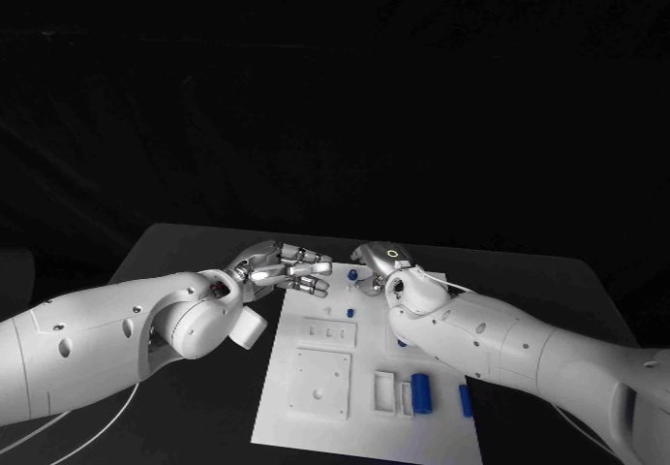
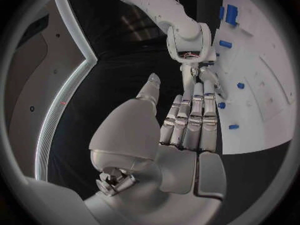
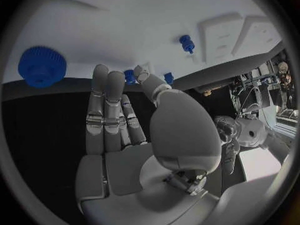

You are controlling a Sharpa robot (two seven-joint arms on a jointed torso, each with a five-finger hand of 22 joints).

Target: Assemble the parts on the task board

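The white task board (image 1: 366, 426) lies in the middle of the table. A blue gear (image 3: 42, 66), a blue peg (image 3: 185, 41) and two small blue parts (image 3: 130, 76) at the far edge stand on it. Two blue cylinders (image 1: 422, 392) lie near its front right. My right hand (image 1: 377, 266) hovers over the board's far edge with fingers stretched out and nothing in it; its thumb tip (image 3: 142, 75) is close beside one small blue part. My left hand (image 1: 287, 269) is at the far left corner, fingers straight (image 2: 190, 117), thumb apart, holding nothing. The two hands nearly meet.
White raised blocks (image 1: 324, 383) and a slotted holder (image 1: 384, 390) stand on the board's near half. The black table (image 1: 182, 252) runs free to the left, the right and behind the board. A white cable (image 1: 84, 417) hangs under my left arm.
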